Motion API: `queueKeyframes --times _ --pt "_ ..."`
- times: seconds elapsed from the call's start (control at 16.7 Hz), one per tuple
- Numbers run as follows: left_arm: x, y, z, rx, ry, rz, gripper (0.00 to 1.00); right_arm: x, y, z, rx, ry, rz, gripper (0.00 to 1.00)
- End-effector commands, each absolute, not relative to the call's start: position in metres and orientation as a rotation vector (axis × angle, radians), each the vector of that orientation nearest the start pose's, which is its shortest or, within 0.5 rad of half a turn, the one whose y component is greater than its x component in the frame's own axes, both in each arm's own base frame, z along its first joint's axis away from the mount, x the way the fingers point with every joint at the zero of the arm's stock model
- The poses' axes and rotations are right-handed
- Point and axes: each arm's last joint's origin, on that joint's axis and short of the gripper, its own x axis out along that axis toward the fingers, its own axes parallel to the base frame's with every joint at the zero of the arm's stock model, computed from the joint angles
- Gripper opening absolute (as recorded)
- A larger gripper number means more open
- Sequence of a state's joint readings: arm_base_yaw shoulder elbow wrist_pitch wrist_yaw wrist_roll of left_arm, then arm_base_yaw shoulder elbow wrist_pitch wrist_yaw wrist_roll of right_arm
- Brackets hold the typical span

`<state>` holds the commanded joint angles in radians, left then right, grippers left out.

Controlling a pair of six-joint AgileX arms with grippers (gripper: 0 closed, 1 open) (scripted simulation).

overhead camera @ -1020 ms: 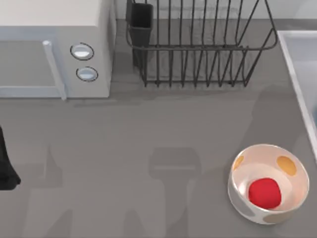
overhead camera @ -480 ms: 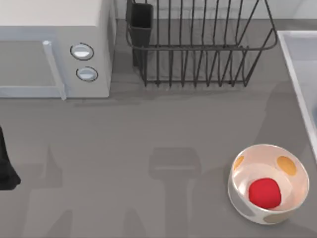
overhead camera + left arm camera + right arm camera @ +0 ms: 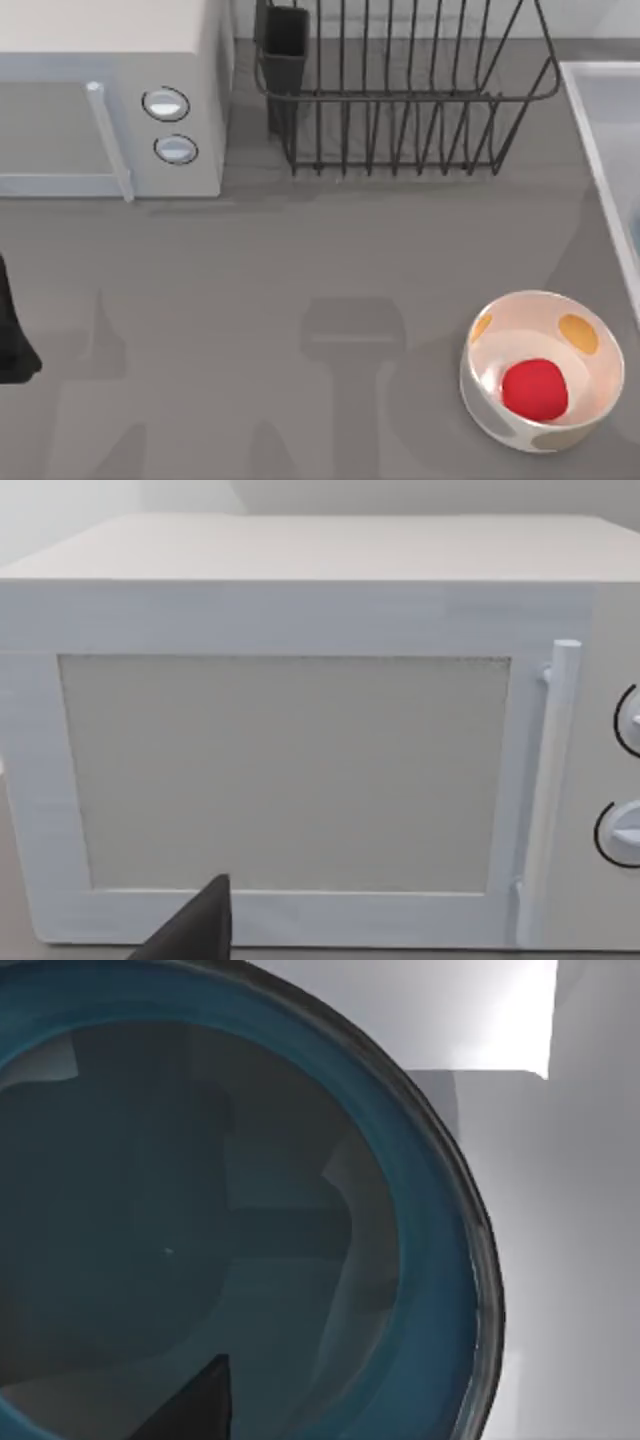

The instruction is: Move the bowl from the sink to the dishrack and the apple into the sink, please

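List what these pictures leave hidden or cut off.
- Sink: the top view's right edge cuts it off, hiding its inside.
- Bowl: right wrist view, cropped by the frame; the orange-red line cannot be made out.
- Left arm: top view, a dark sliver at the left edge.
- Microwave: left wrist view, knobs cropped.
- Dishrack: top view, far side cut off.

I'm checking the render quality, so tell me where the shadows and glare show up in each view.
Top view: soft arm shadows fall on the grey table, and the white bowl shines glossy around the apple. Left wrist view: the microwave is evenly lit. Right wrist view: shadow patches darken the teal bowl; the sink beside it looks bright.
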<state>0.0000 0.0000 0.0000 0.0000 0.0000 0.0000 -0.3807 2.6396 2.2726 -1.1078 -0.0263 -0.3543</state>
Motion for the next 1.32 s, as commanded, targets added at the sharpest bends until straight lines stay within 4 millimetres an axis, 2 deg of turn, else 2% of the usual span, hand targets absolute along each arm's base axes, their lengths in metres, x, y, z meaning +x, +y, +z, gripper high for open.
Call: queueKeyframes --times 0.24,0.48,1.26,1.32 --pt "0.106 -0.001 0.16 0.0 0.0 0.0 1.0 0.485 -0.185 0.052 0.007 1.469 -0.009 1.0" --pt "0.106 -0.001 0.16 0.0 0.0 0.0 1.0 0.485 -0.185 0.048 0.007 1.471 -0.008 1.0" --pt "0.106 -0.001 0.16 0.0 0.0 0.0 1.0 0.485 -0.185 0.048 0.007 1.471 -0.008 0.02" --pt "0.106 -0.001 0.16 0.0 0.0 0.0 1.0 0.485 -0.185 0.048 0.007 1.471 -0.008 0.0"
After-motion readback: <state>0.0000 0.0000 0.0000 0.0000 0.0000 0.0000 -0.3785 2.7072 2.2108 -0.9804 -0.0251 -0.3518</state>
